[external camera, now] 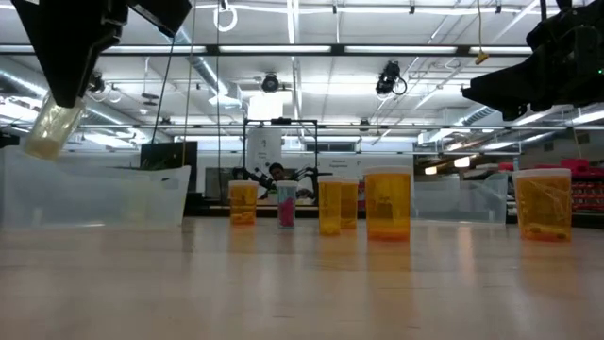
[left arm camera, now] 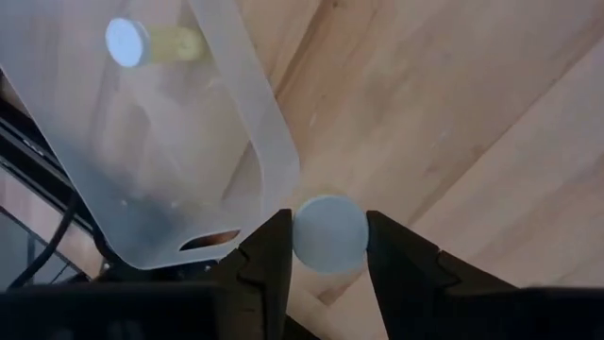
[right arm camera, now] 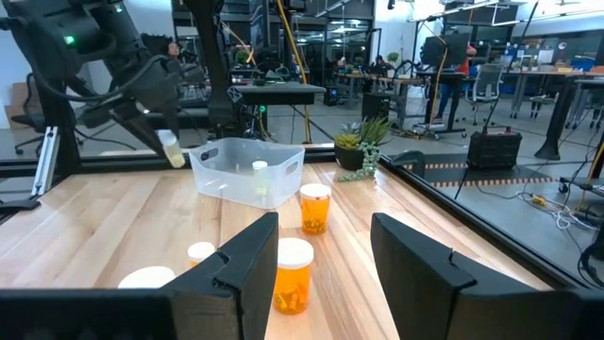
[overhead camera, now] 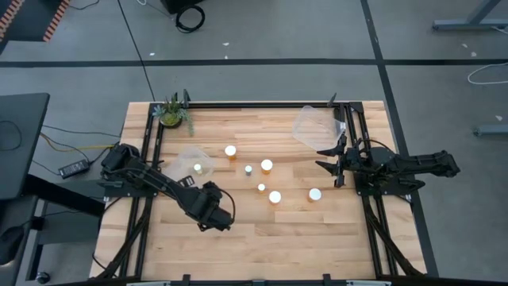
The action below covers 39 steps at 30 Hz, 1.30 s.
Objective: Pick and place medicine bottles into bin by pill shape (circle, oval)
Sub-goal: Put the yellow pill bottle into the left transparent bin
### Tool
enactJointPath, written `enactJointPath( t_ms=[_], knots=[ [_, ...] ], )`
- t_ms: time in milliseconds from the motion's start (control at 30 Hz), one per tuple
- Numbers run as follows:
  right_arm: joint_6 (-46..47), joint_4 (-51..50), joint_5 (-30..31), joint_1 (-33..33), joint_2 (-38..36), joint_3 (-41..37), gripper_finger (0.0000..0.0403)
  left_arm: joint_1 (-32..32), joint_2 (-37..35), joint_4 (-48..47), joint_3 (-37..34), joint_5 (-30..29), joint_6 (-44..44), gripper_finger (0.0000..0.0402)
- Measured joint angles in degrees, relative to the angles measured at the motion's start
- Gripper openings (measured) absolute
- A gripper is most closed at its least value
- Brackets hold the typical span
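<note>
My left gripper (overhead camera: pixel 216 216) is shut on a small clear bottle (external camera: pixel 52 127) with a white cap, raised above the table's near left part. A clear bin (overhead camera: pixel 190 159) at the left holds one bottle (left arm camera: pixel 127 42) standing upright. Several amber bottles with white caps (overhead camera: pixel 267 165) stand upright on their bases mid-table; they also show in the low view (external camera: pixel 387 203). My right gripper (overhead camera: pixel 329 163) is open and empty at the right, level, pointing toward the bottles (right arm camera: pixel 293 274). A second clear bin (overhead camera: pixel 313 125) is at the far right. My left gripper pinches the bottle at its white-capped end (left arm camera: pixel 330 246) between its two fingers, one on either side of the cap. The fingers (external camera: pixel 71 57) come from above, slanting. The bottle hangs tilted below them, lifted clear of the table.
A green potted plant (overhead camera: pixel 172 113) stands at the table's far left corner. Black rails run along the table's left, far and right edges (overhead camera: pixel 238 104). Bare wood lies along the near edge (overhead camera: pixel 302 246). People and desks show in the room beyond.
</note>
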Motion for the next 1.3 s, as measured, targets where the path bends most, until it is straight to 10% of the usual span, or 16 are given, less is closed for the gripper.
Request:
enactJointPath(
  t_ms=[767,1300],
  knots=[
    [0.00,-0.05,0.00,0.01,0.35,0.00,0.0178,0.79,-8.73,-2.87,-0.82,-15.28,-1.90,0.0141],
    [0.00,-0.05,0.00,-0.01,0.35,0.00,0.0178,0.83,-26.14,4.59,-23.97,-15.87,-12.49,0.0136]
  ],
)
